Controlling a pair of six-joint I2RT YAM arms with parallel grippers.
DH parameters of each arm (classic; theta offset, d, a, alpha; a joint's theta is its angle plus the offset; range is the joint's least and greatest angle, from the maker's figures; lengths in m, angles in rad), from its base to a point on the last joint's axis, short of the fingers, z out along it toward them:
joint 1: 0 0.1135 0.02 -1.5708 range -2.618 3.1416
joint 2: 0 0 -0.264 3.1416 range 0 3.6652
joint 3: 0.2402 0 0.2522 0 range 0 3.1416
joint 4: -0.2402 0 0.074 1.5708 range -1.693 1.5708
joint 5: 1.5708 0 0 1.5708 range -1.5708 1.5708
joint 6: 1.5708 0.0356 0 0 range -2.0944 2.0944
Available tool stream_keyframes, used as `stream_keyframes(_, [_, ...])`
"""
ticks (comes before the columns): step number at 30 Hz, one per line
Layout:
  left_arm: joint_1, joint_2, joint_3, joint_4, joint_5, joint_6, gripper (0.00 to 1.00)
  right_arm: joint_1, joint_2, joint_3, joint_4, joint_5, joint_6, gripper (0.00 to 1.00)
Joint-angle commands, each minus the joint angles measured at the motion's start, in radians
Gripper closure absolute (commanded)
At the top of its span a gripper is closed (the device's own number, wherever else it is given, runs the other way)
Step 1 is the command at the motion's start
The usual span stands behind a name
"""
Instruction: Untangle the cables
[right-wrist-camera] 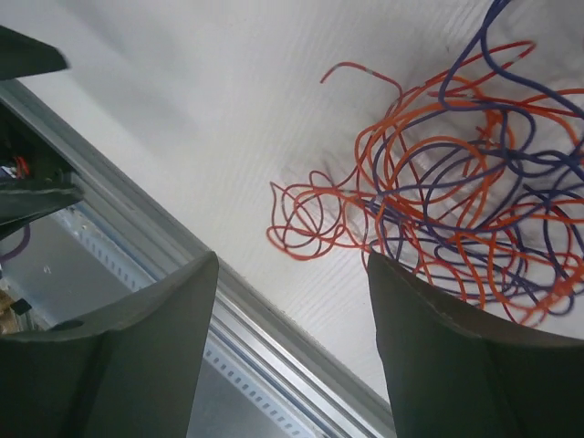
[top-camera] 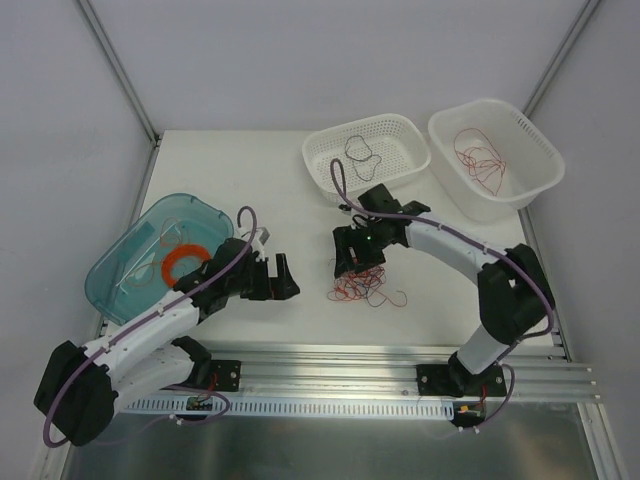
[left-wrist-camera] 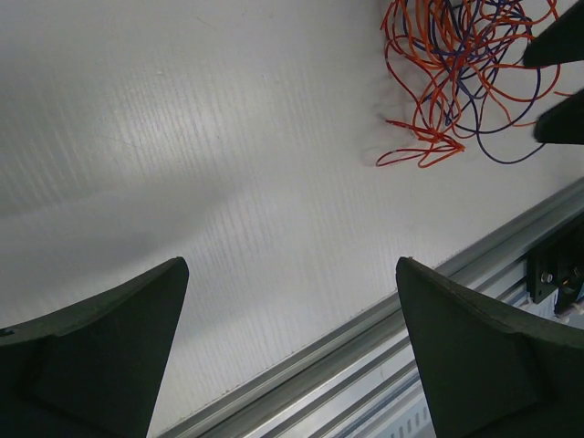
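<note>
Tangled red and dark cables on table — right hand spread just above

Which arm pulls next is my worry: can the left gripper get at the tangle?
Probably yes: the left gripper is open and only bare table separates it from the tangle, though the right gripper beside it may crowd.

Red and dark cables (a loose tangle) beyond the spread left gripper
</note>
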Motion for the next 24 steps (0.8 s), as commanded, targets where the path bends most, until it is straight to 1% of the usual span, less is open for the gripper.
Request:
stream_keyframes(1, [-0.009,0.069,0.074,0.032,0.043,0.038,0.01,-0.021,-0.162,0.041,-0.031,0.054,-0.007,0.29])
stream_keyframes(2, [-0.010,0.088,0.102,0.036,0.047,0.042,0.01,-0.033,-0.176,0.039,-0.022,0.065,0.001,0.29])
stream_keyframes(5, [-0.025,0.160,0.165,0.049,0.058,0.051,0.01,-0.099,-0.210,0.018,-0.014,0.122,0.038,0.33])
stream_keyframes(6, [-0.032,0.177,0.180,0.052,0.056,0.051,0.01,-0.116,-0.210,0.013,-0.014,0.137,0.038,0.37])
stream_keyframes(7, [-0.045,0.210,0.195,0.063,0.058,0.051,0.01,-0.153,-0.207,-0.002,-0.009,0.128,0.038,0.38])
stream_keyframes(9, [-0.059,0.249,0.246,0.070,0.055,0.054,0.01,-0.185,-0.201,-0.025,0.024,0.110,0.042,0.44])
stream_keyframes(10, [-0.076,0.292,0.263,0.075,0.055,0.054,0.01,-0.209,-0.196,-0.048,0.040,0.103,0.042,0.46])
stream_keyframes(11, [-0.087,0.315,0.296,0.084,0.050,0.060,0.01,-0.220,-0.184,-0.057,0.069,0.094,0.042,0.51])
stream_keyframes(13, [-0.116,0.384,0.327,0.090,0.047,0.065,0.01,-0.237,-0.164,-0.082,0.098,0.091,0.035,0.56])
stream_keyframes(15, [-0.136,0.431,0.376,0.104,0.050,0.071,0.01,-0.243,-0.129,-0.100,0.146,0.093,0.029,0.58])
stream_keyframes(18, [-0.168,0.555,0.441,0.110,0.058,0.081,0.01,-0.253,-0.092,-0.132,0.208,0.080,0.038,0.59])
stream_keyframes(22, [-0.184,0.668,0.525,0.115,0.055,0.085,0.01,-0.254,-0.058,-0.155,0.268,0.088,0.044,0.62])
stream_keyframes(24, [-0.187,0.723,0.551,0.115,0.043,0.085,0.01,-0.253,-0.052,-0.166,0.282,0.097,0.039,0.67])
